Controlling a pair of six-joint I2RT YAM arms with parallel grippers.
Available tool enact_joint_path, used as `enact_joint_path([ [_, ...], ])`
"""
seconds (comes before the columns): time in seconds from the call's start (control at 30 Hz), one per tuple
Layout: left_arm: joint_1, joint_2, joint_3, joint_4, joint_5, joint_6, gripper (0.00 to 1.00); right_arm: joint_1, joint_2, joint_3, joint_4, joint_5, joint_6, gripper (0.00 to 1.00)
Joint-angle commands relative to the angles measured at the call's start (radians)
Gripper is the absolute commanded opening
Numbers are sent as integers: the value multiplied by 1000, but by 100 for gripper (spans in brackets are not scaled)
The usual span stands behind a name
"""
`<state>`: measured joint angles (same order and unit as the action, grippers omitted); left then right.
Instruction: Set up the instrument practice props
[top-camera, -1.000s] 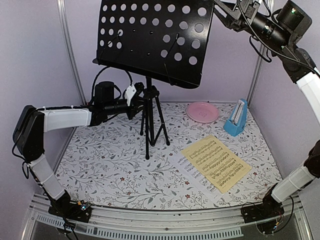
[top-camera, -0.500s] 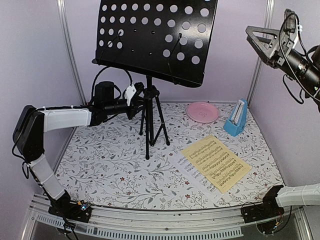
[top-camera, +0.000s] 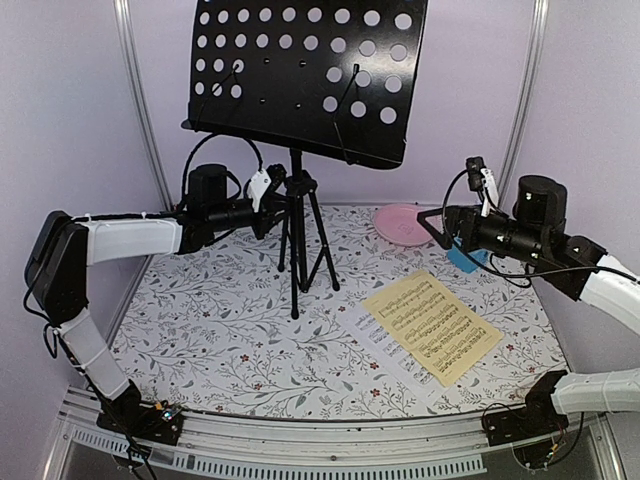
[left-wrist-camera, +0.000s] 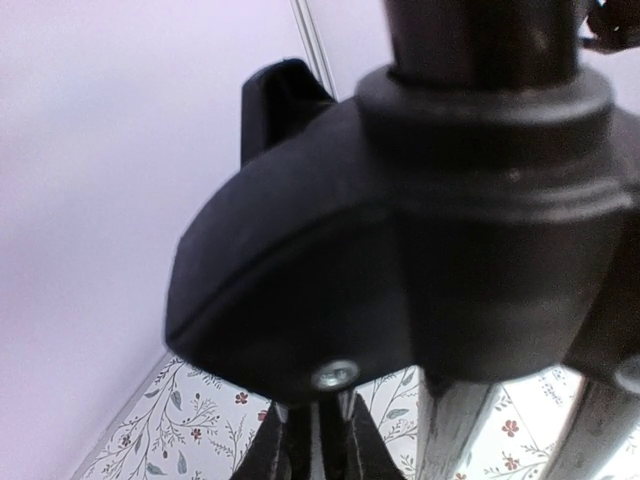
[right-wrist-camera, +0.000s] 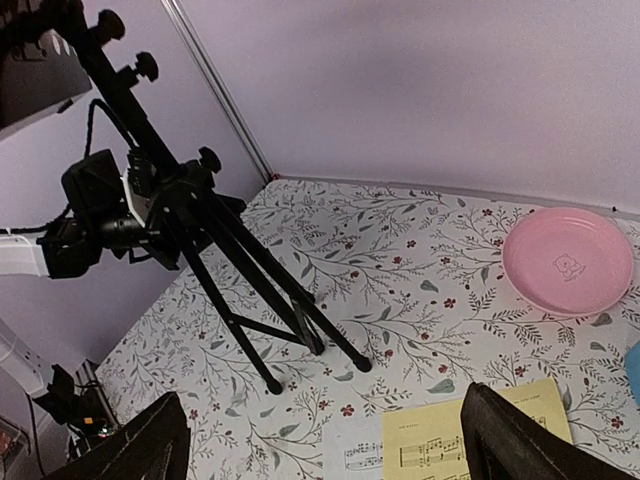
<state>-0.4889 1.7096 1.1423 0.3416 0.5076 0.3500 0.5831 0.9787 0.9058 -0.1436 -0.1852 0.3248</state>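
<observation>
Floral tabletop (top-camera: 220, 340) bears music stand (top-camera: 300, 80), left tool (top-camera: 272, 195) gripping its hub (left-wrist-camera: 420, 250).

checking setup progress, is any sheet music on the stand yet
No, the yellow sheet and the white sheet under it both lie flat on the table, and the stand holds none.

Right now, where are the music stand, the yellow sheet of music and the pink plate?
music stand (top-camera: 295, 120): top external view, on the solid part of its perforated desk
yellow sheet of music (top-camera: 432, 325): top external view, middle of the page
pink plate (right-wrist-camera: 540, 255): right wrist view, bare inner surface
</observation>
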Motion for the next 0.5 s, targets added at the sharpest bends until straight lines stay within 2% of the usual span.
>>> enact_joint_path([
  [0.0,7,1,-36,-65,-21,33,0,12,99,11,184,-24,-150,96],
  [0.17,8,8,-34,-60,-27,24,0,61,275,34,293,-51,-282,92],
  [0.47,9,21,5,-75,-33,16,0,116,560,147,421,-118,-385,79],
])
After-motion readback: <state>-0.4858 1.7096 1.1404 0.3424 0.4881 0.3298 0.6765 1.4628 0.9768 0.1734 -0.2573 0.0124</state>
